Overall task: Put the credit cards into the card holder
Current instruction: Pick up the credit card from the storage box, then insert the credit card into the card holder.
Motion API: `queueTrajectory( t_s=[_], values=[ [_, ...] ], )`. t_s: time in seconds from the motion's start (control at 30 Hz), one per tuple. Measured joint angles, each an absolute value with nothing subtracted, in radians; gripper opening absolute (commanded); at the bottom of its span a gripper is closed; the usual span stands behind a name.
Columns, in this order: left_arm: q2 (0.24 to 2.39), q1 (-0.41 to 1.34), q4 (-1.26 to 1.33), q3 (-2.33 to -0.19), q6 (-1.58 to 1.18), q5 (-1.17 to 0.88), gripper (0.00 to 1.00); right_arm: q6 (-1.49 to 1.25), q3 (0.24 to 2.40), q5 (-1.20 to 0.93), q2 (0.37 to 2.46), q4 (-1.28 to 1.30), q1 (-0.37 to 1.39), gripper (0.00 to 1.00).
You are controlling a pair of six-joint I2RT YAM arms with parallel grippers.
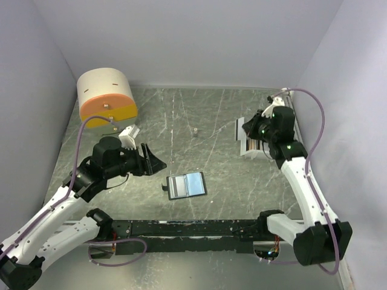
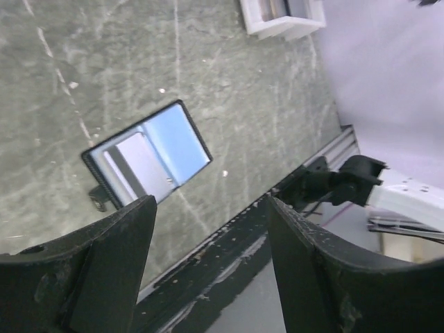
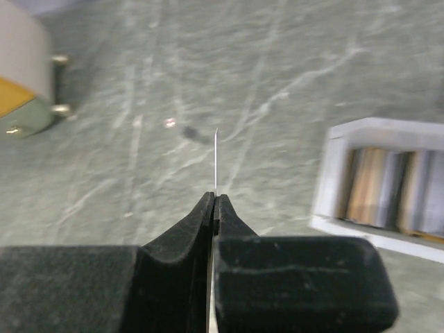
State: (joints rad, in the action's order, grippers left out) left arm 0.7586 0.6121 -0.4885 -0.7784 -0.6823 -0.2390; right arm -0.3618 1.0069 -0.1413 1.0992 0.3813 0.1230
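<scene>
Transfer step: right fingers (image 3: 214, 208) clenched on one credit card (image 3: 216, 156), seen edge-on, beside white tray (image 3: 333, 180) holding other credit cards (image 3: 368, 187). Card holder (image 1: 186, 185) lies open mid-tabletop (image 1: 217, 121); left fingers (image 2: 111, 263) spread, empty, near it. Next, probably: carry card over, align with pocket

tabletop (image 1: 230, 121): grey-green stone-look, scratched, dull sheen | black bifold card holder (image 1: 186, 186): matt outside, glossy bluish-grey pockets | white open-topped tray (image 3: 333, 173): smooth plastic | left gripper (image 2: 211, 205) fingers (image 2: 104, 270): matt black, grainy | thin credit card (image 3: 216, 156): stiff plastic, edge-on
</scene>
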Motion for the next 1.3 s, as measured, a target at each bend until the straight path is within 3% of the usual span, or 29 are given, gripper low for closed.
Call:
queueTrajectory(
  t_s=[0.23, 0.47, 0.97, 1.07, 1.2, 1.3],
  values=[
    [0.756, 0.612, -0.307, -0.669, -0.892, -0.335, 0.64, -0.598, 0.757, -0.382, 0.973, 0.214, 0.205, 0.00],
    [0.815, 0.612, -0.171, -0.645, -0.998, -0.393, 0.77, -0.849, 0.574, -0.465, 0.881, -0.036, 0.436, 0.00],
    [0.878, 0.612, 0.210, -0.485, -1.202, -0.546, 0.64, -1.084, 0.498, -0.455, 0.867, -0.361, 0.639, 0.00],
    [0.887, 0.612, 0.297, -0.468, -1.236, -0.572, 0.49, -1.099, 0.493, -0.448, 0.894, -0.376, 0.665, 0.00],
    [0.907, 0.612, 0.369, -0.467, -1.250, -0.595, 0.08, -1.104, 0.492, -0.438, 0.939, -0.390, 0.696, 0.00],
    [0.923, 0.612, 0.377, -0.466, -1.243, -0.600, 0.07, -1.102, 0.492, -0.430, 0.957, -0.393, 0.701, 0.00]
  ],
)
